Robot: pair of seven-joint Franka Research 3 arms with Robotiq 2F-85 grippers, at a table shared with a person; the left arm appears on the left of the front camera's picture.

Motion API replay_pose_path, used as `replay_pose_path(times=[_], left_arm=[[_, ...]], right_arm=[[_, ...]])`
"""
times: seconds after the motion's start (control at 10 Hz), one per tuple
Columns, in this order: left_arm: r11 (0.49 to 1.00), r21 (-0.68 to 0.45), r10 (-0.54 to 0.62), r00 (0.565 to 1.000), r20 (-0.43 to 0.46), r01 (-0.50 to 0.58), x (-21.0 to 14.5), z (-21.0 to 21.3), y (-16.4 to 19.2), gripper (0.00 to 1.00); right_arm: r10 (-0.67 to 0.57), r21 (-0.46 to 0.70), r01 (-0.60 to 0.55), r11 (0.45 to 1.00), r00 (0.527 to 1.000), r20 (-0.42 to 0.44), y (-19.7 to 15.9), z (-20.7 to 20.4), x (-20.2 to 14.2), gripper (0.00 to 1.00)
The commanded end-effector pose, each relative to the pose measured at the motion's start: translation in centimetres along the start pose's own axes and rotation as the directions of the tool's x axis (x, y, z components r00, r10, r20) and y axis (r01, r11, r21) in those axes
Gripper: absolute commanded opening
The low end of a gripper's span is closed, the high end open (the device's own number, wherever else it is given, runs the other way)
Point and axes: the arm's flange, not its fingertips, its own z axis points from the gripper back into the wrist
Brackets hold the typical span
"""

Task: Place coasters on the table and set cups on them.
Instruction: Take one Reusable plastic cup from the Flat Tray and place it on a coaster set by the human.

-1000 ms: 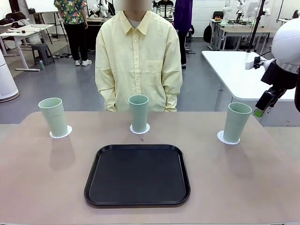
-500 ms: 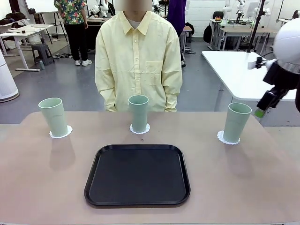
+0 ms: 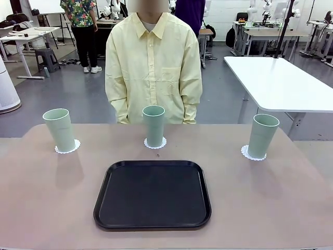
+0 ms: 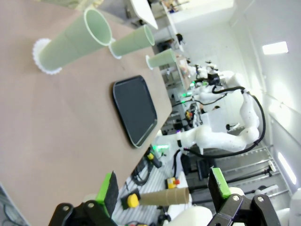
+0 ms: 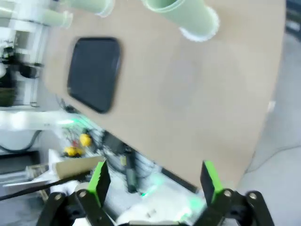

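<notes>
Right arm gone from front view; both grippers [image 4: 162, 188] [image 5: 153, 181] open, empty; cups [image 3: 153, 125] on coasters [image 3: 155, 144], table [image 3: 52, 198].

You have three cups in a row across the far half of the table [image 3: 47, 208], each standing on its own coaster. The left cup [image 3: 59, 129] sits on the left coaster [image 3: 67, 148] at the frame's left. The middle cup [image 3: 153, 125] is on the middle coaster [image 3: 155, 144], centre frame. The right cup [image 3: 262, 135] stands on the right coaster [image 3: 251, 154]. The tray [image 3: 152, 194] lies before the middle cup, nearer you. The person [image 3: 153, 65] stands behind the table's far edge, behind the middle cup.
</notes>
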Motion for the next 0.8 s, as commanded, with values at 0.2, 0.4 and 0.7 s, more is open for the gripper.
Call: replay_pose_path(times=[0.2,0.4,0.7], left_arm=[[1.000,0.003,-0.001,1.000,0.001,0.001,0.0,0.1,-0.2,1.00],[1.000,0.003,-0.001,1.000,0.001,0.001,0.0,0.1,-0.2,1.00],[1.000,0.003,-0.001,1.000,0.001,0.001,0.0,0.1,-0.2,1.00]], right_arm=[[-0.119,0.414,0.021,0.910,0.970,0.211,-8.0,3.8,2.2,1.00],[-0.151,0.448,0.050,0.893,0.969,0.194,-10.3,2.8,1.3,1.00],[-0.263,0.450,0.149,0.880,0.943,0.201,-13.2,2.5,-0.5,1.00]])
